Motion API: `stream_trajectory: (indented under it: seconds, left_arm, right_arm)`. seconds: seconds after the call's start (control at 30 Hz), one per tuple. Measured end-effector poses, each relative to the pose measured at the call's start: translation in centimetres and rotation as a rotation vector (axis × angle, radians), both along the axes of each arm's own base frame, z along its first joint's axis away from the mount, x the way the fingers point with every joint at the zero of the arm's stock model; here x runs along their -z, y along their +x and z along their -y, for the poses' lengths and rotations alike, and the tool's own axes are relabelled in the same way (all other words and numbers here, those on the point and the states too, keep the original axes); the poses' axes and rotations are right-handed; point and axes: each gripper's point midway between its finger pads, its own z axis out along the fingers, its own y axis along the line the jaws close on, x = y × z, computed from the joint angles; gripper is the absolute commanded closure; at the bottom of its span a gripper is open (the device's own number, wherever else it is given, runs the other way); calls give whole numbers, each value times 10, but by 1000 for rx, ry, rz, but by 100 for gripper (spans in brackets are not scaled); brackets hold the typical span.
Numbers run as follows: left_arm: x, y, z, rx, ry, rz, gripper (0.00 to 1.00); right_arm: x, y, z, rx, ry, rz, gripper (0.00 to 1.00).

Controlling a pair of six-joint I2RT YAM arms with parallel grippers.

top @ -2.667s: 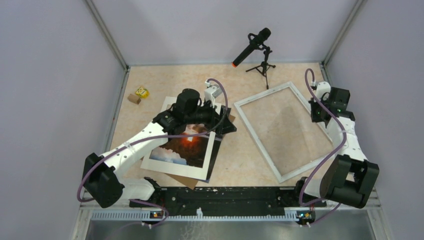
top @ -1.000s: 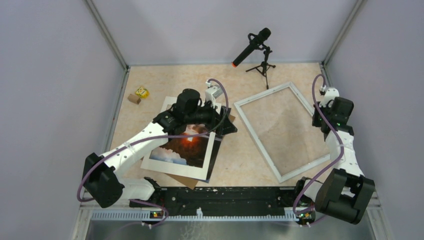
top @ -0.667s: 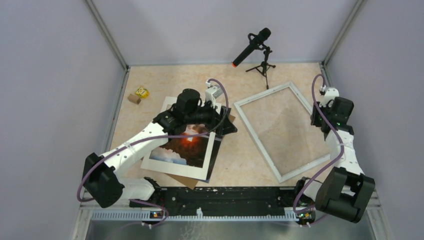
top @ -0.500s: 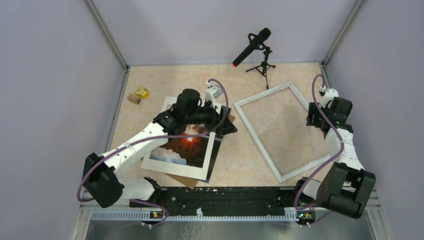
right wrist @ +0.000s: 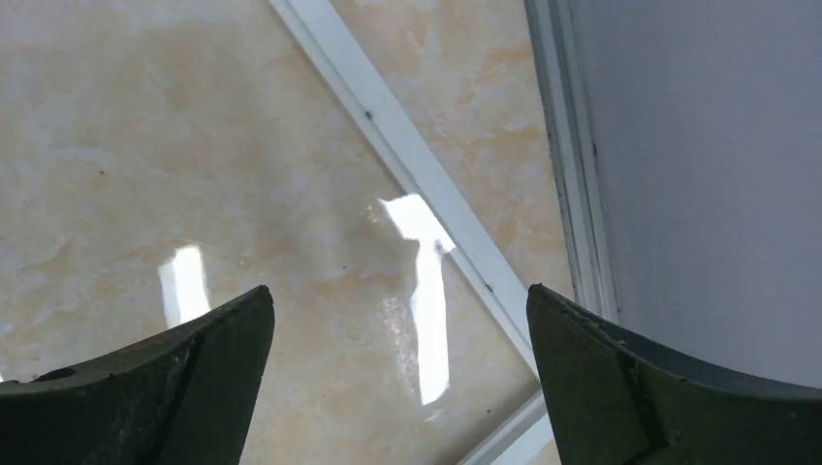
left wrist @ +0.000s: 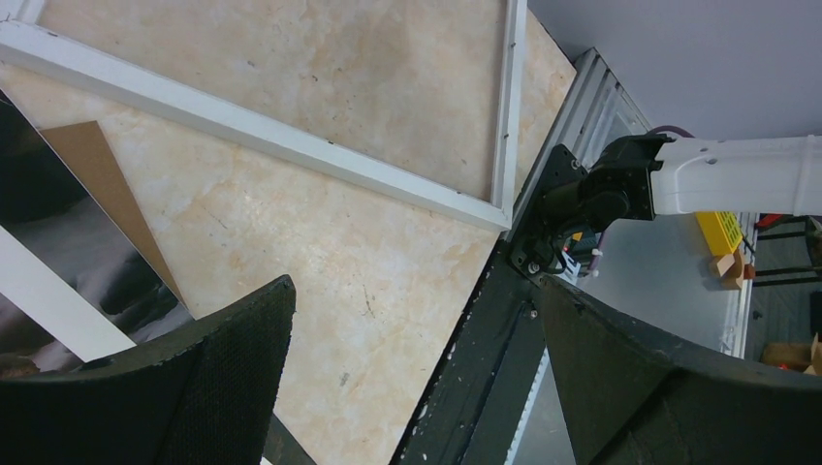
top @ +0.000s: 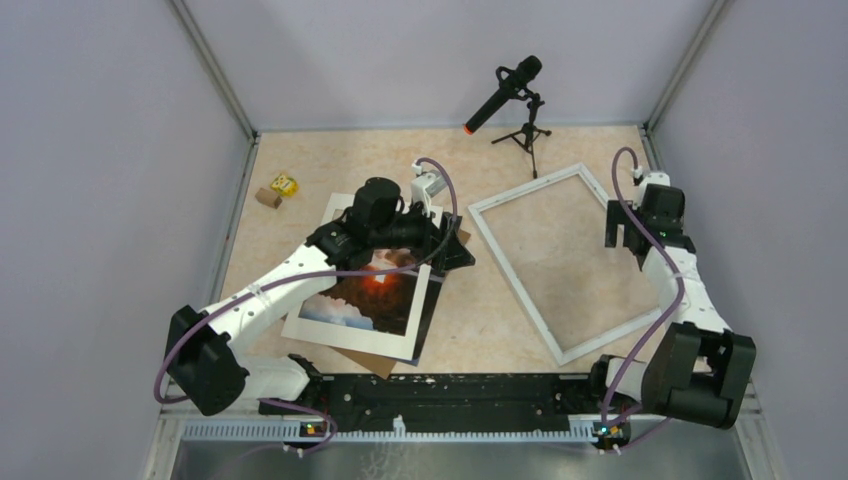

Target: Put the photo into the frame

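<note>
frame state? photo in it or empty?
Empty. Bare tabletop shows through the frame in the top view and both wrist views; the photo lies apart to its left, outside the moulding.

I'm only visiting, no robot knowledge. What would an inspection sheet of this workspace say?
Surface: beige marbled table.
Job's things: photo at left on a brown board; frame at right, no photo in it.
Clutter: microphone on tripod at back; small blocks far left.
End effectors: left end effector open over the photo; right end effector open over the frame; both empty.
Cables: purple cables along both arms.
Surroundings: plain grey walls.
</note>
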Motion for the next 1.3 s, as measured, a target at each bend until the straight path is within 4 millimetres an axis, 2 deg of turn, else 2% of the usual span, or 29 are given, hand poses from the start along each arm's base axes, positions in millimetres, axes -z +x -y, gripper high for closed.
stream_trajectory:
  seconds: [0.13, 0.27, 0.37, 0.47, 0.67, 0.87, 0.97, 1.03, 1.1, 1.2, 1.3]
  left_arm:
    - [-1, 1, 1, 0, -4, 5, 2]
    - [2, 1, 2, 4, 0, -3, 2]
    - [5, 0, 3, 10, 3, -13, 2]
    - [8, 1, 3, 11, 9, -20, 2]
    - [14, 2, 6, 15, 8, -38, 2]
    - [20, 4, 7, 10, 16, -50, 2]
    - [23, 7, 5, -3, 23, -55, 2]
    - [26, 11, 4, -10, 27, -61, 2]
    - [31, 14, 2, -24, 36, -67, 2]
    - [39, 22, -2, -57, 55, -74, 2]
    - [43, 29, -9, -89, 63, -78, 2]
  right_arm:
    - [-6, -6, 14, 92, -60, -25, 1]
    - [-23, -5, 23, 189, -72, -9, 1]
    - [-32, -3, 19, 239, -28, 21, 1]
    - [-27, -5, 4, 254, 68, 27, 1]
    - [-11, -14, -38, 236, 285, -27, 1]
    - [-8, -28, -116, 45, 397, -78, 2]
    - [4, -43, -159, -50, 426, -146, 8]
    - [18, -60, -188, -108, 426, -218, 14]
    - [30, -74, -209, -154, 413, -285, 21]
    - [51, -93, -232, -197, 356, -383, 29]
    - [68, -105, -241, -211, 276, -463, 37]
